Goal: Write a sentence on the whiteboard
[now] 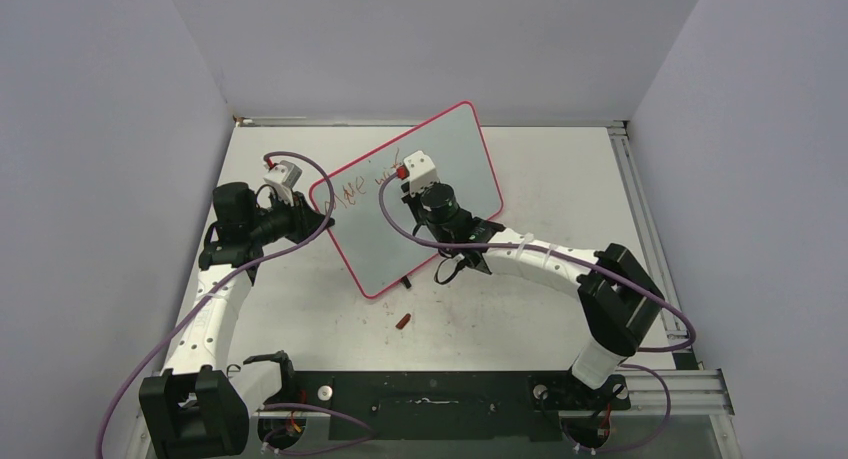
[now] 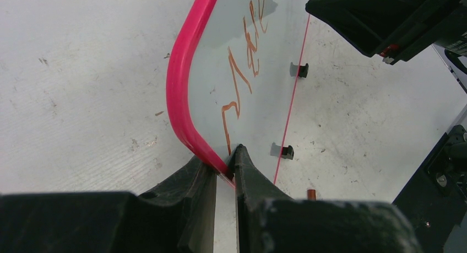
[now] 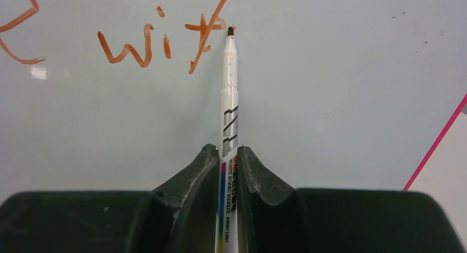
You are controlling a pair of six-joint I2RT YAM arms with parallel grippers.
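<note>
The sentence (image 3: 165,38), legible up to "wit", starts near the whiteboard (image 1: 372,247)'s left corner. The board stands mid-surface (image 1: 560,179). The right tool (image 3: 227,159) clamps a whiteboard marker (image 3: 229,98), its tip on the board, and the left tool (image 2: 223,162) pinches the pink rim (image 2: 179,87). Hard pressing could slip that thin pinch and skew the strokes.

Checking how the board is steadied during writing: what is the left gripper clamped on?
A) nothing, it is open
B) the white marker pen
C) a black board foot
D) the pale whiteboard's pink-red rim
D: the left wrist view shows the left gripper pinching the pale grey-white whiteboard by its pink-red rim at a rounded corner.
</note>
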